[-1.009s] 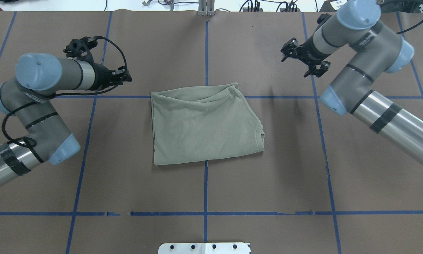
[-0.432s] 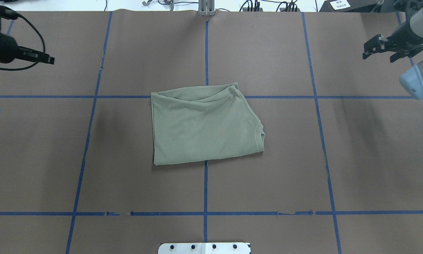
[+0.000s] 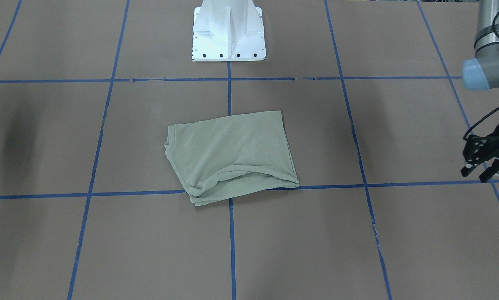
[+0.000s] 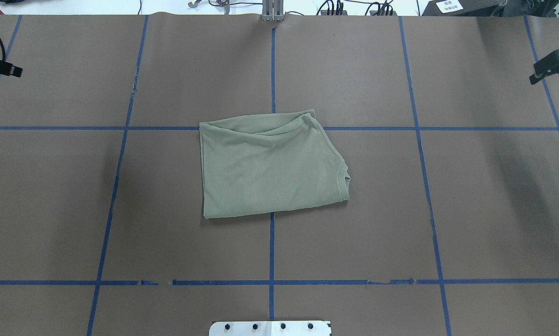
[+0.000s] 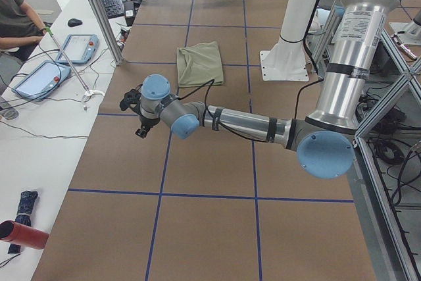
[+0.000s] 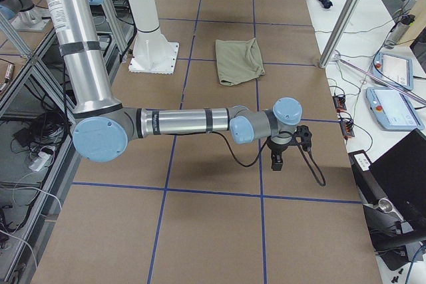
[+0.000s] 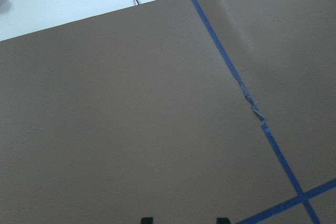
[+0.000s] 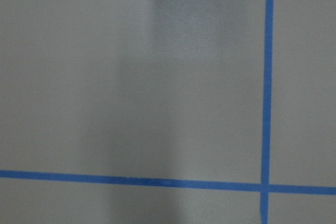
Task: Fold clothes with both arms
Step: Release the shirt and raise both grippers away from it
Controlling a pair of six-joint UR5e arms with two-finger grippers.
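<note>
Seeing the shirt [image 4: 270, 168] lying folded mid-worktop [image 4: 354, 233], its layers hiding each other. Finding the left gripper [image 3: 475, 174] gaping empty, well apart from it. Barely making out the right gripper [image 4: 551, 77] (cut off at the overhead edge), fingers seemingly spread.

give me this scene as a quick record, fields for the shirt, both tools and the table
shirt: sage green, folded into a rough rectangle, lying at the table's middle, neck rib on the robot's right side
left tool: open, empty, out at the table's left side, well apart from the shirt
right tool: looks open, empty, out at the right side, partly cut off by the overhead view's edge
table: brown cover, blue tape grid
fold state: looks finished, nothing held
</note>
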